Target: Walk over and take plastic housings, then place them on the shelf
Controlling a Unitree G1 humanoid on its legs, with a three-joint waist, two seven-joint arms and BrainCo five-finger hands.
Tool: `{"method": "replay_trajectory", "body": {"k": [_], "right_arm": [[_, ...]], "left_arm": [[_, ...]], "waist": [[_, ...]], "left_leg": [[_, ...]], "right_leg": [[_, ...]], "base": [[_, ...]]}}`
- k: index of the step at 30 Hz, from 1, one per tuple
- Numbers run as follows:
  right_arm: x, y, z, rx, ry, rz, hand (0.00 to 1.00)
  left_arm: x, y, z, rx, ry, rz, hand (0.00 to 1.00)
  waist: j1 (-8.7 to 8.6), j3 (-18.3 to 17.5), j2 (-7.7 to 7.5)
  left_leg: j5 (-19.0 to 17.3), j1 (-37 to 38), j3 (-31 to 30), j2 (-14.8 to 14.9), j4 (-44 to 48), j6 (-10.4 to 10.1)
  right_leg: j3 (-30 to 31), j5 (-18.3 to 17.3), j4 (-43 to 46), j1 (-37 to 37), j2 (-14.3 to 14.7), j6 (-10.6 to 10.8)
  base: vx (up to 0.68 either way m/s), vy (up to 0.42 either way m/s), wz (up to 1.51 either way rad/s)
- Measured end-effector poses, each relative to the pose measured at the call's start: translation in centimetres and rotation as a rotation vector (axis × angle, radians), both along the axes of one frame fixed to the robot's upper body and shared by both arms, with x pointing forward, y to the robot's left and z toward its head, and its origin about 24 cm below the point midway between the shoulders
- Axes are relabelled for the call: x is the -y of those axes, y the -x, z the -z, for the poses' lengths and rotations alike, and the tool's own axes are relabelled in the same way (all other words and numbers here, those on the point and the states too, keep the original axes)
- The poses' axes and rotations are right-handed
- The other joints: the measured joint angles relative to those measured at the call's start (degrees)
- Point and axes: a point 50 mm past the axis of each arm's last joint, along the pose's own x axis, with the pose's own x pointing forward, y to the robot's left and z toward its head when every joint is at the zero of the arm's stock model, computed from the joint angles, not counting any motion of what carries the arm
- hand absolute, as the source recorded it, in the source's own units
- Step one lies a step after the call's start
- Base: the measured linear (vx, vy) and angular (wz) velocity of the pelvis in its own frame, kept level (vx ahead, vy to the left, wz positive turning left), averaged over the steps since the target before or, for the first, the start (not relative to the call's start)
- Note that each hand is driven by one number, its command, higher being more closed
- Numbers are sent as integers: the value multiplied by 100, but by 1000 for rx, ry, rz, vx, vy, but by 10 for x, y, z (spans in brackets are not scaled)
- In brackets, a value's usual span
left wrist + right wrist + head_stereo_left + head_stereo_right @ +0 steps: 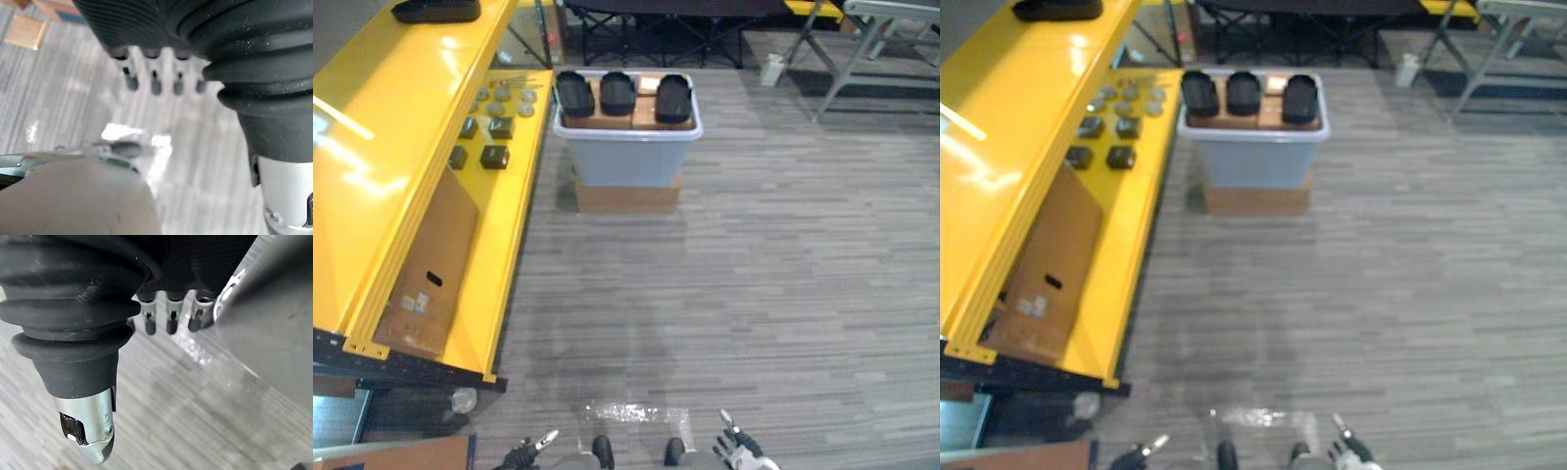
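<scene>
Nearest, the left hand [155,81] and right hand [170,318] hang low over the floor [783,294], fingers straight and slack, each holding nothing. Well ahead on the left runs the yellow shelf [382,147]. Its lower tier carries four dark blocks [494,156], about six grey discs [499,108] and one flat carton [426,264] lying at a slant. One black piece [435,10], possibly a housing, sits on the top tier. Just right of the shelf's far end stands one pale bin [626,162] on one cardboard box [626,196]. Three black housings [617,92] lie side by side across the top of the bin, resting on what look like two brown boxes [649,86], well apart from both hands.

The housings look like thin moulded shells: light, stiff, smooth enough to slip, and likely to flex or crack under a hard squeeze. The best hold is probably across the narrow width at mid-length, thumb on one long edge and fingers on the other, lifting straight up clear of the neighbours. The walk to the bin has yet to be made.
</scene>
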Motion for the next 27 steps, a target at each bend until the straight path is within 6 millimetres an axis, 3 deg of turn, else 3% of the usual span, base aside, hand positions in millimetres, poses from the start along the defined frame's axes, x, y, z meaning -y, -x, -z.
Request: {"method": "replay_trajectory", "body": {"k": [6,8,9,11,12,15,18,22,24,26,27], "right_arm": [[3,13,2,-37,8,36,0],[4,13,2,-33,10,53,0],[6,14,2,-26,17,74,0],[10,13,0,-4,27,91,0],[10,14,0,2,26,96,0],[7,18,1,-10,32,49,0],[7,23,2,-41,48,-9,0],[8,58,9,-187,37,-67,0],[8,72,10,-244,26,-77,0],[15,78,10,-283,40,-90,0],[21,76,9,-293,58,-103,0]], "left_arm": [[1,1,0,-15,-32,12,0],[1,2,1,-27,-43,10,0],[1,4,2,-39,-53,8,0],[0,9,3,-70,-70,16,0],[-4,8,3,-81,-87,21,0],[-7,1,1,-75,-117,39,0],[-5,-5,0,-64,-123,37,0],[-3,-14,-2,-42,-116,35,0],[0,-16,-1,-37,-104,23,0],[11,-20,0,-24,-68,-8,0],[22,-21,1,-20,-29,-43,0]], "waist": [[31,-17,-5],[-12,-31,13],[-26,-22,1],[-51,-17,7],[-60,-21,-38],[-116,-44,-103],[-195,-10,-49],[-212,-4,-39],[-247,-19,4],[-412,-102,269],[-413,-157,433]], "left_leg": [[-367,167,-2,-21,435,99],[-500,182,-16,-58,428,282],[-523,262,-14,-78,430,320],[-527,436,-14,-33,425,335],[-554,583,-31,-24,430,380],[-601,655,-213,177,480,346],[-689,643,-211,449,567,201],[-1143,777,-28,809,910,-261],[-1471,876,46,959,1144,-499],[-1748,869,63,1330,1285,-622],[-1725,836,56,1540,1598,-738]], "right_leg": [[-40,-235,257,244,-102,59],[-48,-616,955,-36,-221,171],[-41,-809,1709,-331,-345,214],[-51,-793,3046,-832,-506,174],[-45,-951,3541,-1025,-596,69],[-48,-1167,3170,-1208,-467,34],[-25,-995,2169,-1464,-267,82],[-21,-127,921,-1657,-110,42],[-30,206,1080,-1786,-93,-129],[-63,277,1800,-2087,136,-292],[-121,-63,2076,-2173,326,-525]], "base": [[-16,-4,-1],[-47,19,0],[0,0,0],[17,-6,3],[21,-21,11],[10,-66,33],[80,-89,-1],[169,-159,-18],[343,-280,-22],[395,-309,-2],[463,-322,-15]]}}
